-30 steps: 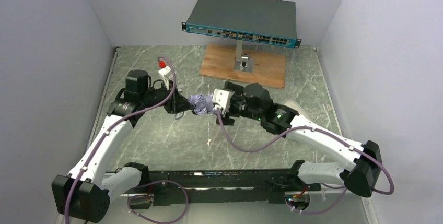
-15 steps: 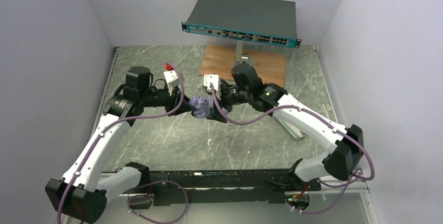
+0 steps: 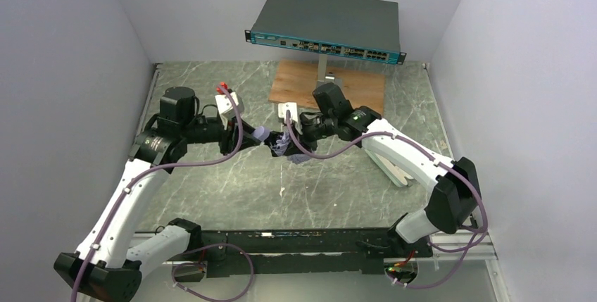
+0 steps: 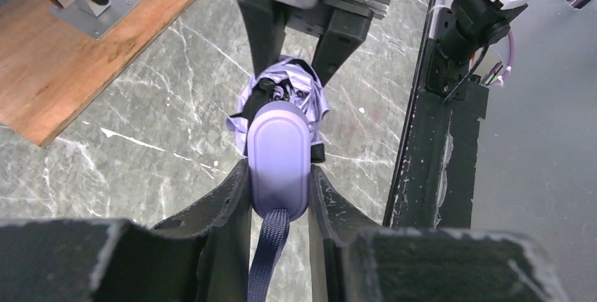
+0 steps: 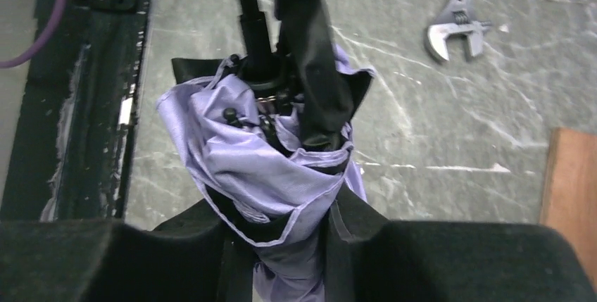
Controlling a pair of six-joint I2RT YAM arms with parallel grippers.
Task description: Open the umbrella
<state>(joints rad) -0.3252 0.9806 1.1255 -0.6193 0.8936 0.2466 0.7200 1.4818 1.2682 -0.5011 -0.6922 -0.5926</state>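
umbrella (image 5: 262, 163): crumpled matt cloth; handle (image 4: 280, 153): smooth plastic; table (image 3: 211, 184): veined stone-look; board (image 3: 355, 91): bare wood

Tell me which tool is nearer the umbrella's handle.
Left. The left tool is clamped on the handle; the right tool grips the folded canopy at the far end.

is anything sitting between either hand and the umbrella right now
Nothing visible does. The left hand is shut on the umbrella's lavender handle, and the right hand is clamped around the folded canopy, so both hands are in direct contact with it.
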